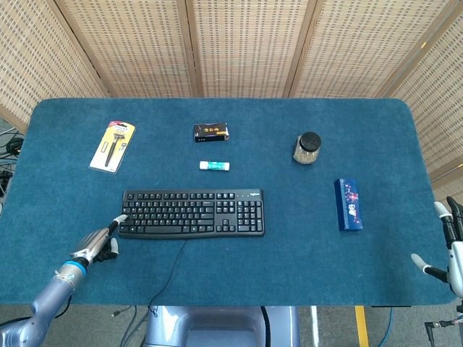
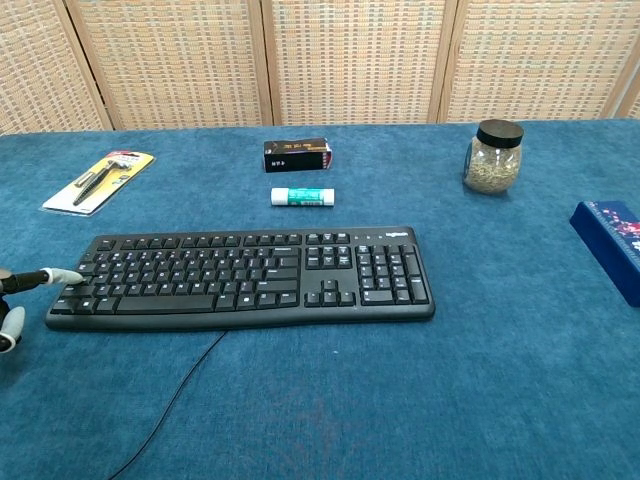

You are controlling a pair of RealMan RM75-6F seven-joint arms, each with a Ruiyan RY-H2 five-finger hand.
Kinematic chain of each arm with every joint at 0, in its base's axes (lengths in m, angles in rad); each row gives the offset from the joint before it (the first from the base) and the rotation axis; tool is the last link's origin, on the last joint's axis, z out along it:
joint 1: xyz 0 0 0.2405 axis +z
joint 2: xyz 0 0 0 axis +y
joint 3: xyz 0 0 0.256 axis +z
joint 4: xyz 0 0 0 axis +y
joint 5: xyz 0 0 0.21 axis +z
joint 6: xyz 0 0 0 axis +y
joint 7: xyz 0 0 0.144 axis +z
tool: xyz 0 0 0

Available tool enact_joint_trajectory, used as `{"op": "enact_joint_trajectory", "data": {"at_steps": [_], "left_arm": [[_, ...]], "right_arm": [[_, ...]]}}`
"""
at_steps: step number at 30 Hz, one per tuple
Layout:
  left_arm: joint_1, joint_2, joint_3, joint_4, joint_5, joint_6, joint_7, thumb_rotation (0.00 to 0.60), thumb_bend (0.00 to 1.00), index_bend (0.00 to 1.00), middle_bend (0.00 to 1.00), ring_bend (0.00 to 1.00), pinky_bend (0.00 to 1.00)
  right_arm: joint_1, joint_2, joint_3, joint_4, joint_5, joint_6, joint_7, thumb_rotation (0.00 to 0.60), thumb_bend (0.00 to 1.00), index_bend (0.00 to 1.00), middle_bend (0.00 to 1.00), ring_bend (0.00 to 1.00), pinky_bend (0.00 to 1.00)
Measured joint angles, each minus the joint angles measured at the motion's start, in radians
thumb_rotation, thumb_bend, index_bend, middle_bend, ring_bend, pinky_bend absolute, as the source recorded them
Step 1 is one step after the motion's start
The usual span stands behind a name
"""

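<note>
Blue table (image 1: 304, 253), keyboard's (image 1: 192, 213) left edge at left hand (image 1: 98, 244) fingertip

The left hand (image 1: 98, 243) stretches one finger to the left end of the black plastic keyboard (image 1: 192, 213). The right hand (image 1: 450, 246) sits at the blue-carpeted table's (image 1: 304, 267) right edge, fingers apart.

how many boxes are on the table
2. A small dark box lies behind the keyboard, just beyond the glue stick. A long blue box lies toward the right side, in front of the jar. None looks hidden.
</note>
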Motion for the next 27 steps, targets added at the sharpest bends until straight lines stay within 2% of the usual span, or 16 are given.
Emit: {"op": "enact_joint_trajectory", "data": {"at_steps": [6,10,13,15,16,18,19,20,21,23,24,27], "left_arm": [[0.008,0.018,-0.003,-0.020,0.013,0.026,-0.015,0.600,0.95,0.00,1.00,0.87,0.71],[0.033,0.059,-0.014,-0.062,0.073,0.088,-0.055,0.600,0.91,0.00,1.00,0.87,0.71],[0.065,0.100,-0.021,-0.098,0.144,0.170,-0.092,0.600,0.78,0.00,0.99,0.86,0.71],[0.092,0.127,-0.026,-0.119,0.199,0.245,-0.120,0.600,0.61,0.00,0.94,0.77,0.70],[0.110,0.141,-0.030,-0.128,0.230,0.294,-0.136,0.600,0.54,0.00,0.89,0.71,0.68],[0.136,0.158,-0.034,-0.137,0.276,0.370,-0.158,0.600,0.35,0.00,0.63,0.45,0.55],[0.150,0.166,-0.037,-0.140,0.298,0.410,-0.166,0.600,0.28,0.00,0.50,0.34,0.46],[0.168,0.174,-0.040,-0.141,0.326,0.462,-0.175,0.600,0.20,0.00,0.29,0.18,0.31],[0.183,0.181,-0.041,-0.141,0.346,0.502,-0.178,0.600,0.14,0.00,0.13,0.07,0.17],[0.221,0.200,-0.041,-0.139,0.384,0.590,-0.169,0.600,0.06,0.00,0.01,0.00,0.04],[0.235,0.206,-0.040,-0.136,0.394,0.621,-0.153,0.600,0.03,0.00,0.00,0.00,0.00],[0.275,0.215,-0.033,-0.128,0.405,0.684,-0.061,0.600,0.00,0.00,0.00,0.00,0.00]], "right_arm": [[-0.001,0.002,0.000,-0.001,-0.002,0.003,0.004,0.600,0.00,0.00,0.00,0.00,0.00],[-0.001,0.002,-0.001,-0.002,-0.004,0.003,0.003,0.600,0.00,0.00,0.00,0.00,0.00],[-0.002,0.002,-0.003,-0.003,-0.007,0.004,0.000,0.600,0.00,0.00,0.00,0.00,0.00],[-0.002,0.000,-0.003,-0.003,-0.009,0.005,-0.003,0.600,0.00,0.00,0.00,0.00,0.00],[-0.002,-0.001,-0.004,-0.003,-0.010,0.006,-0.005,0.600,0.00,0.00,0.00,0.00,0.00],[-0.002,-0.003,-0.005,-0.003,-0.012,0.006,-0.007,0.600,0.00,0.00,0.00,0.00,0.00],[-0.002,-0.004,-0.005,-0.002,-0.012,0.007,-0.009,0.600,0.00,0.00,0.00,0.00,0.00],[-0.002,-0.005,-0.005,-0.001,-0.012,0.007,-0.010,0.600,0.00,0.00,0.00,0.00,0.00],[-0.002,-0.006,-0.005,0.000,-0.013,0.008,-0.011,0.600,0.00,0.00,0.00,0.00,0.00],[-0.003,-0.006,-0.004,-0.001,-0.012,0.009,-0.013,0.600,0.00,0.00,0.00,0.00,0.00],[-0.003,-0.004,-0.002,-0.005,-0.010,0.012,-0.015,0.600,0.00,0.00,0.00,0.00,0.00],[-0.005,-0.004,0.000,-0.007,-0.004,0.013,-0.018,0.600,0.00,0.00,0.00,0.00,0.00]]}}
